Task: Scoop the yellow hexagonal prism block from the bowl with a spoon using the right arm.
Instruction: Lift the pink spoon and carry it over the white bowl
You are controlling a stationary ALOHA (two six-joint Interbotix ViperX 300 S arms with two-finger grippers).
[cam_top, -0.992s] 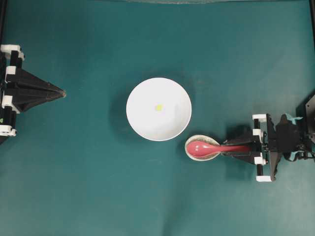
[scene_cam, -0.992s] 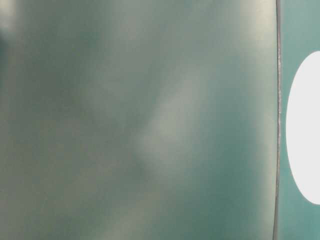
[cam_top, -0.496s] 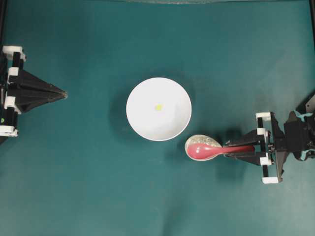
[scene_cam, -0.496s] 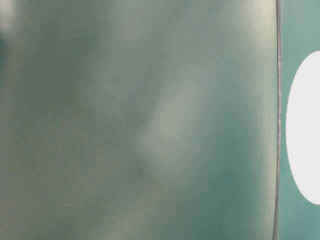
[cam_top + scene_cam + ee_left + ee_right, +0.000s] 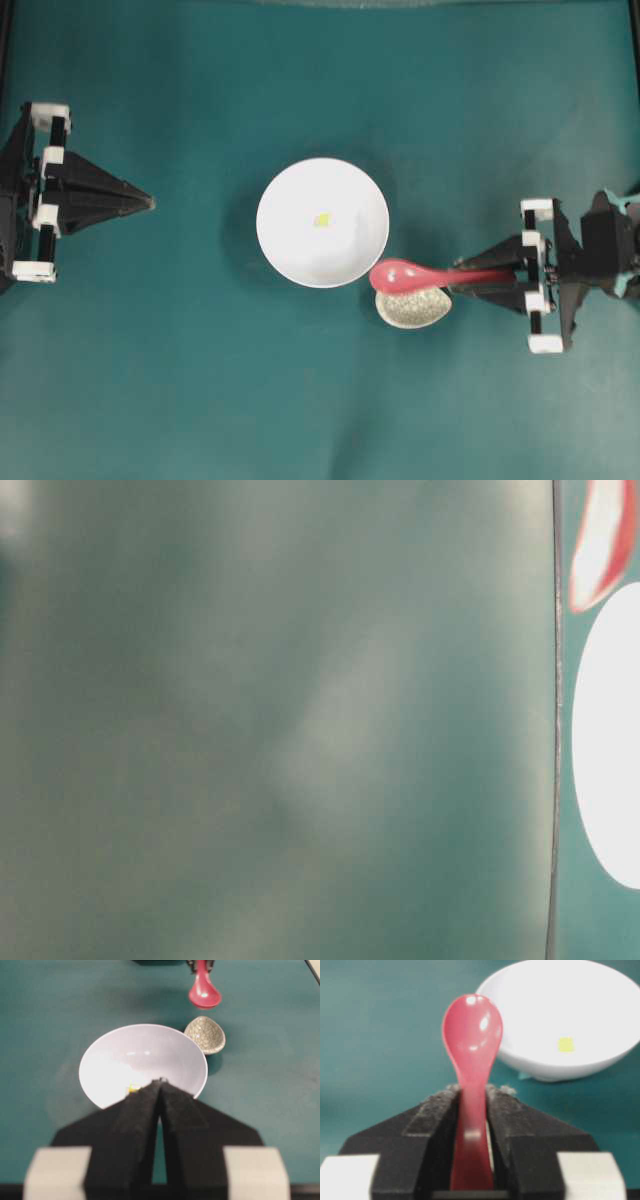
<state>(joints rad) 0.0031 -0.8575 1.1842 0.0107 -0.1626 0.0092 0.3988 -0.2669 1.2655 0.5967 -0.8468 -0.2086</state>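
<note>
Right gripper [image 5: 500,277] pinches the spoon [image 5: 420,275] by its handle, so the scoop is free to dip. Its long way runs flat, with the scoop pointing at the bowl [image 5: 300,265] and almost at the rim. Inside the bowl sits the yellow block [image 5: 322,220]. Left gripper [image 5: 145,201] waits far from the bowl, pressed together, holding nothing.

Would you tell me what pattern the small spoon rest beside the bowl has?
The spoon rest is grey-white with a fine crackle pattern, clearest in the left wrist view.

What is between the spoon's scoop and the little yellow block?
Just the bowl's white rim and bare inner wall. The overhead view shows the spoon at the rim and the yellow block near the middle.
</note>
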